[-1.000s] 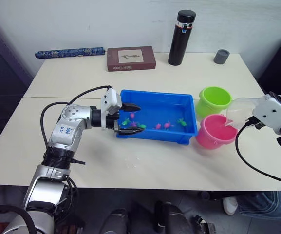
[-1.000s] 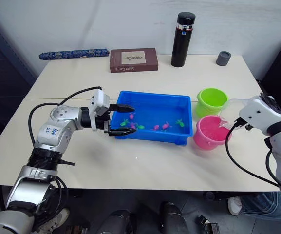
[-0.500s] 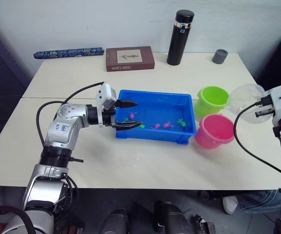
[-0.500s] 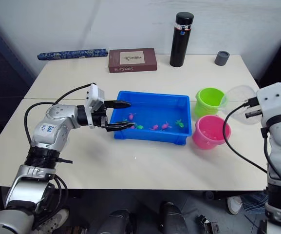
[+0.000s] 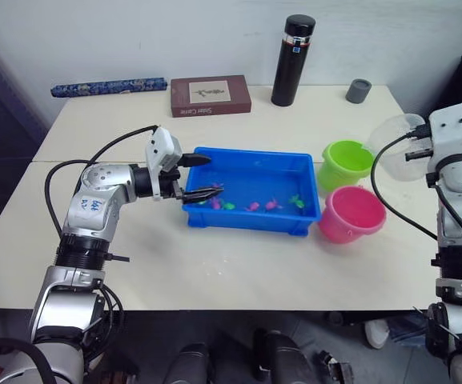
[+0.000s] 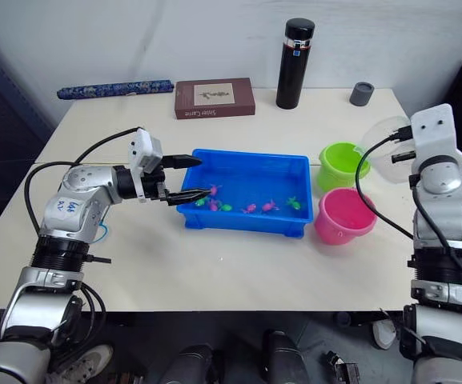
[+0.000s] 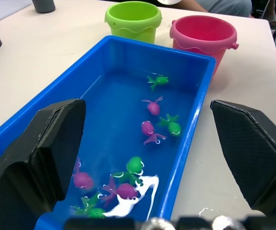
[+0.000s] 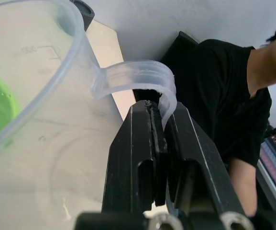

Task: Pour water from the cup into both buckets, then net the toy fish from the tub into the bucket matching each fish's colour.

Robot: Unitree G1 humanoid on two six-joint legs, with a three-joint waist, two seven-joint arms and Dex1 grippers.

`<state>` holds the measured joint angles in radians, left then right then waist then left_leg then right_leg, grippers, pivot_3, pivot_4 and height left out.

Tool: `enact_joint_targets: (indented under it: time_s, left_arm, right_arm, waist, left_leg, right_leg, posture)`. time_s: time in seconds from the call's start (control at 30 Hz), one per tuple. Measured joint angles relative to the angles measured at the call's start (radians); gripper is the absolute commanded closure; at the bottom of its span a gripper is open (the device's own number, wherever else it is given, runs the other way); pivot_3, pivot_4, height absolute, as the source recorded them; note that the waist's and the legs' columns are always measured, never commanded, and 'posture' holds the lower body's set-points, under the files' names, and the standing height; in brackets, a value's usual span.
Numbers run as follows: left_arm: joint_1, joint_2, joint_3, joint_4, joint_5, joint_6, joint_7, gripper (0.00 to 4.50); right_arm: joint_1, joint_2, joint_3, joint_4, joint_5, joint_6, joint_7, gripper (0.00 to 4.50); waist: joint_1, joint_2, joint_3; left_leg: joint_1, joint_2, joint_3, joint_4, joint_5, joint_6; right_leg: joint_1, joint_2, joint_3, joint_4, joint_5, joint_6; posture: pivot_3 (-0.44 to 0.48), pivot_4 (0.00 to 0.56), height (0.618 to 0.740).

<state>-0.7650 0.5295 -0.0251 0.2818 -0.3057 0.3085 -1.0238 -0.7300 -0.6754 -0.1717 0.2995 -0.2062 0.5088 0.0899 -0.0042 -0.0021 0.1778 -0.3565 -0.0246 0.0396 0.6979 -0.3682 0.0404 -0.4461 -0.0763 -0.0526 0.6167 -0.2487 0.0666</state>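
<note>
The clear cup (image 5: 397,146) hangs tilted in the air to the right of the lime green bucket (image 5: 349,162). My right gripper (image 8: 158,125) is shut on the cup's handle. The pink bucket (image 5: 352,212) stands just in front of the green one. The blue tub (image 5: 251,225) lies mid-table with several small pink and green toy fish (image 7: 152,130) in shallow water. My left gripper (image 5: 206,176) is open at the tub's left end, both fingers higher than the rim, holding nothing.
Along the back of the table stand a black flask (image 5: 292,50), a brown book (image 5: 210,94), a small grey cup (image 5: 358,90) and a blue patterned roll (image 5: 109,85). A person in black (image 8: 224,86) sits beyond the table's right side.
My right arm has moved the cup away from over the pink bucket, to beside the green bucket. The left gripper stays open at the tub's left end. The camera has shifted slightly.
</note>
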Motion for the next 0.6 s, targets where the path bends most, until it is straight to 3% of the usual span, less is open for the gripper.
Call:
enact_joint_targets:
  time_s: [0.6]
  left_arm:
    - [0.069, 0.015, 0.016, -0.088, 0.000, 0.022, 0.068, 0.00]
  right_arm:
    - [-0.139, -0.008, 0.169, 0.222, -0.127, -0.084, -0.083, 4.47]
  waist:
    - [-0.001, 0.000, 0.000]
  left_leg:
    - [0.000, 0.000, 0.000, 0.000, 0.000, -0.001]
  right_leg:
    - [-0.001, 0.000, 0.000, 0.000, 0.000, 0.000]
  posture:
    - [0.000, 0.150, 0.740]
